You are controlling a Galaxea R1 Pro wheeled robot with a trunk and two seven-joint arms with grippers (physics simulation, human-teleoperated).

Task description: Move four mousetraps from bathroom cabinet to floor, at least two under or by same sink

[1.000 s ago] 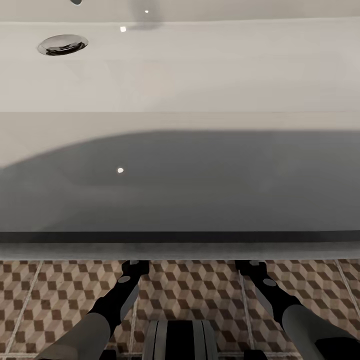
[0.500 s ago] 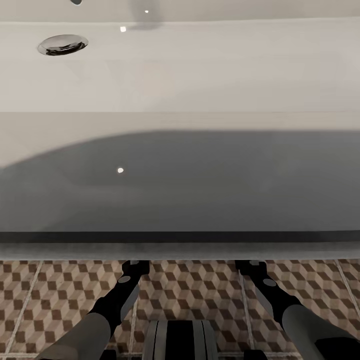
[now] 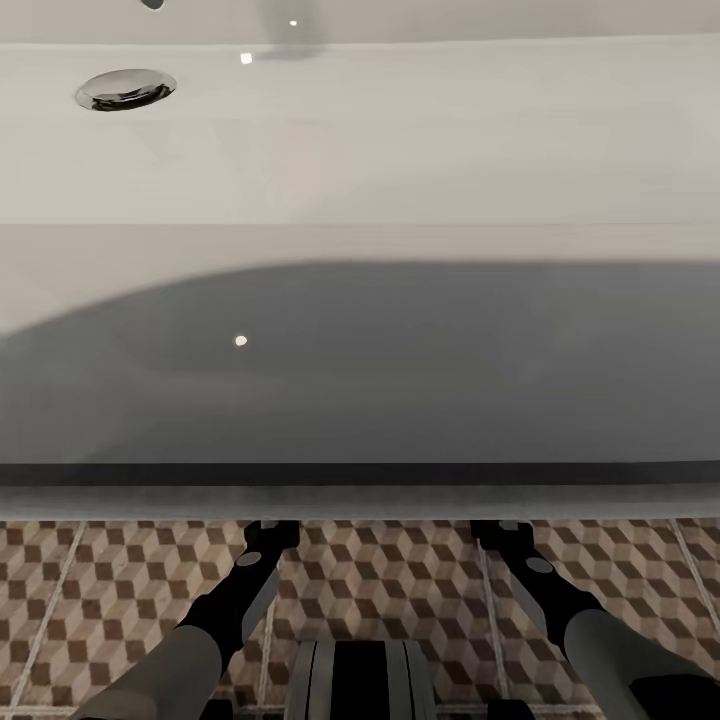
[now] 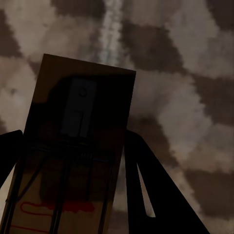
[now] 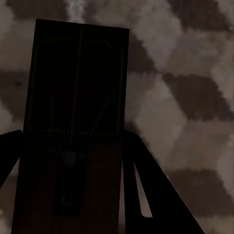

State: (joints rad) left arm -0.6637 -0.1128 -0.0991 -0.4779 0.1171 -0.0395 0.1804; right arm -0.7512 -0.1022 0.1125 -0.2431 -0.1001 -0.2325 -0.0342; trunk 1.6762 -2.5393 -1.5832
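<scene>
In the left wrist view the left gripper (image 4: 73, 190) has its dark fingers (image 4: 151, 190) closed against the long sides of a mousetrap (image 4: 80, 146), board flat between them, its long axis running straight out along the fingers and its red mark at the end nearest the wrist. The right gripper (image 5: 73, 190) clamps a second mousetrap (image 5: 78, 97) the same way, wire spring about midway along the board. Past both boards lies the cube-patterned bathroom floor (image 5: 195, 97), close and blurred; whether either board touches the tiles cannot be told.

In the head view both arms reach forward and down, and their ends pass beneath the near edge of the sink (image 3: 360, 150), the left arm (image 3: 235, 600) toward the drain side, the right arm (image 3: 545, 590) well apart from it. The release I judge next needs only a short drop: bare tiles lie between and beside the arms, and the sink's overhang above limits any lift.
</scene>
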